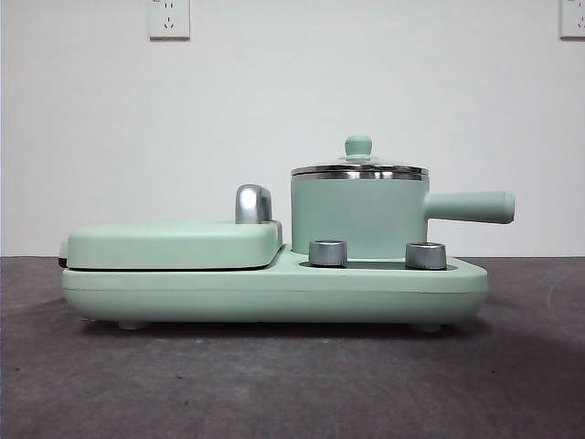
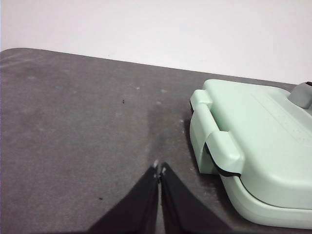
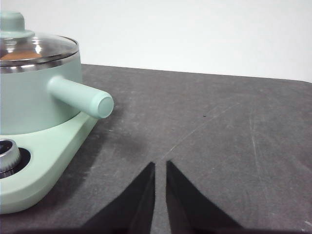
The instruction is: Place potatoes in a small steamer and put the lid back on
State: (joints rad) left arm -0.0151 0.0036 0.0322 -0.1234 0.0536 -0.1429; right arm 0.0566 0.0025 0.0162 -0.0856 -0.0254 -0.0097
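You will find the left gripper (image 2: 159, 170) with its jaws pressed together, holding nothing, above bare table (image 2: 73, 122) beside the griddle (image 2: 253, 141). The right gripper (image 3: 160, 165) shows a narrow gap and is empty. The small steamer (image 1: 356, 218) stands upright on the base (image 1: 274, 293), lid (image 1: 358, 165) seated, its handle (image 1: 468, 207) lying level and pointing away from the griddle. An orange tint shows under the glass; you cannot identify it.

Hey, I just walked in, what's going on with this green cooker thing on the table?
Nothing is being handled right now. The small steamer sits on the mint-green cooker base with the lid on; something orange-brown shows faintly through the glass, possibly the potato. The griddle cover beside it is closed. The left end effector hangs shut over bare table near the griddle end, and the right end effector waits near the steamer's handle, holding nothing.
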